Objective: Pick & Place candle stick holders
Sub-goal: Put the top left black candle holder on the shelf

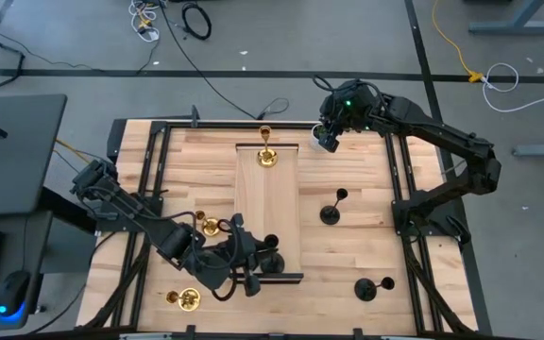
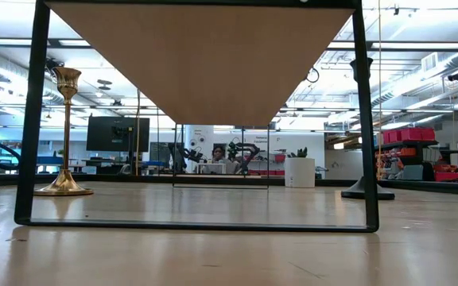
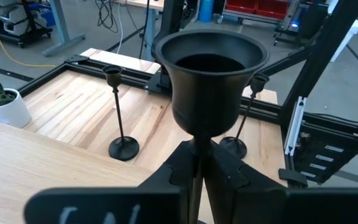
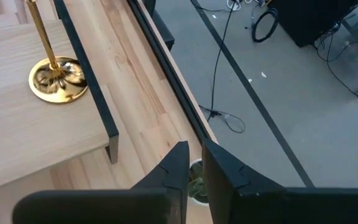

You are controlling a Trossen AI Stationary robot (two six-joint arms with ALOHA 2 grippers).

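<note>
My left gripper is shut on a matte black candle stick holder over the near end of the raised wooden board; its base is hidden. One gold holder stands on the board's far end. Two gold holders stand on the table to the board's left. Two black holders stand on its right. My right gripper hangs slightly open and empty at the far edge, above a small white pot. My left gripper pinches the black holder's thin stem between its two fingers, just below the top cup. The fingers come about level from the table's left side and lie across the stem. The holder stands upright; whether its base rests on the board is hidden.
The board has a black metal frame that raises it above the table. Black rails run along the table's sides. The white pot with a green plant stands by the board's far right corner. Table with two black holders on it lies right of the board.
</note>
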